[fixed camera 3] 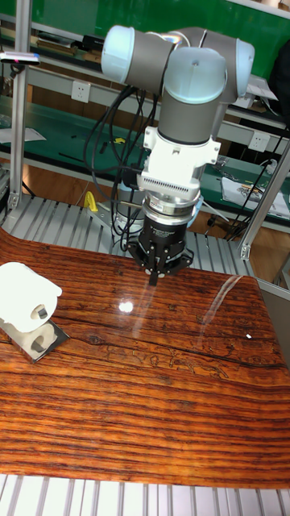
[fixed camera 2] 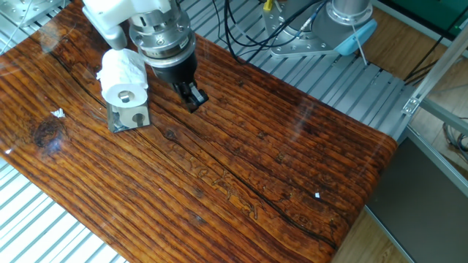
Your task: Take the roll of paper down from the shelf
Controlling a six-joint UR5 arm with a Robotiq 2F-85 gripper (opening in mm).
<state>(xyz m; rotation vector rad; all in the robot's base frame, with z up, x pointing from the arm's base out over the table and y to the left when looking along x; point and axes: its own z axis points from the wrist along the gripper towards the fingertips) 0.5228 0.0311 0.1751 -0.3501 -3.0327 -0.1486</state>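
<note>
My claw point(fixed camera 2: 191, 98) hangs pinched narrow and empty above the desk point(fixed camera 2: 241, 168), just right of the roll of paper point(fixed camera 2: 122, 76) sitting on the shelf point(fixed camera 2: 130, 115). If I approach with it this narrow, I judge I could knock the soft roll off sideways.

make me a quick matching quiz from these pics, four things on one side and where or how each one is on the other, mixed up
Things:
1. roll of paper
2. shelf
3. claw
4. table

Descriptions:
A. dark, glossy striped wood grain, carrying the stand
B. white and soft, sitting on top of the stand
C. black, fingers together, empty, beside the stand and apart from the roll
D. metal bracket with a shiny face that mirrors the roll, standing on the wood

Pairs: 1-B, 2-D, 3-C, 4-A
</note>
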